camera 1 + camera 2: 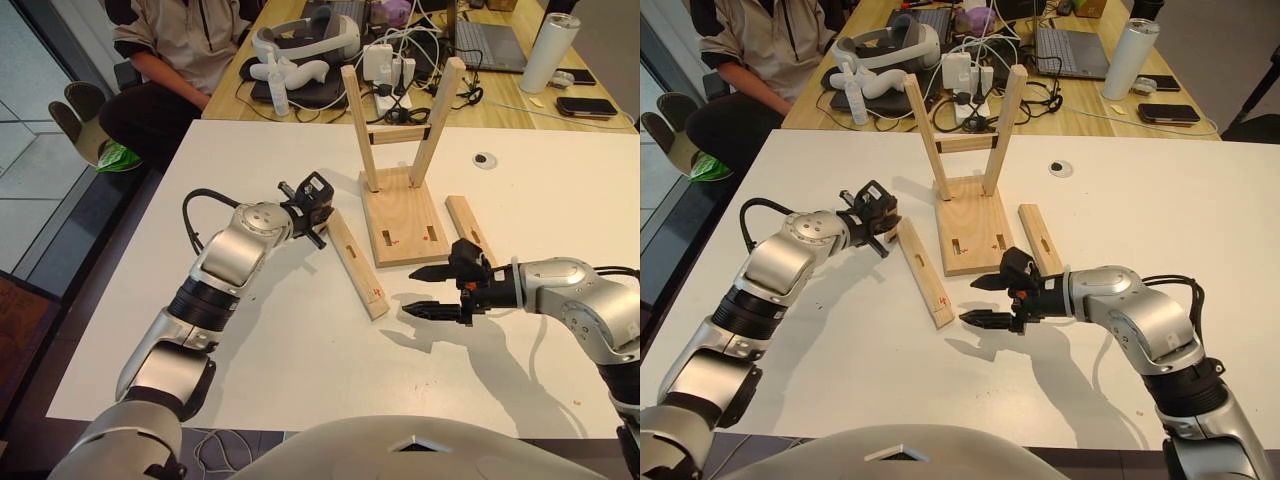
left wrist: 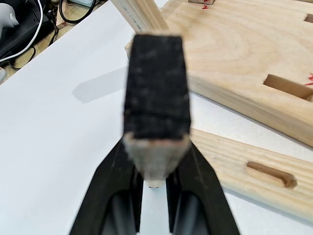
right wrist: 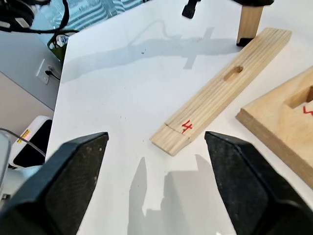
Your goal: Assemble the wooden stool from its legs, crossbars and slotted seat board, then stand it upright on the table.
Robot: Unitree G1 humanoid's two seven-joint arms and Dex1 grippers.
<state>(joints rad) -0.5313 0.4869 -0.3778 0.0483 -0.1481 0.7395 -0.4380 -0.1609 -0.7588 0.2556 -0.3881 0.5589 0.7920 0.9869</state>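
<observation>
Nearest, the right hand (image 1: 428,292) hovers released, fingers spread, just beside the near end of a loose leg (image 1: 357,262) lying on the white desk (image 1: 280,360), probably lined up to grip it. At that leg's far end, the left hand (image 1: 318,215) clenches a short crossbar (image 2: 156,98). Beyond, the seat board (image 1: 405,235) lies flat with two upright legs (image 1: 362,130) slotted in, so the stool looks about half built.

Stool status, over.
Left gripper shut on crossbar, at loose leg. Right gripper open by that leg's near end. Seat board holds two legs; spare leg beside.
</observation>
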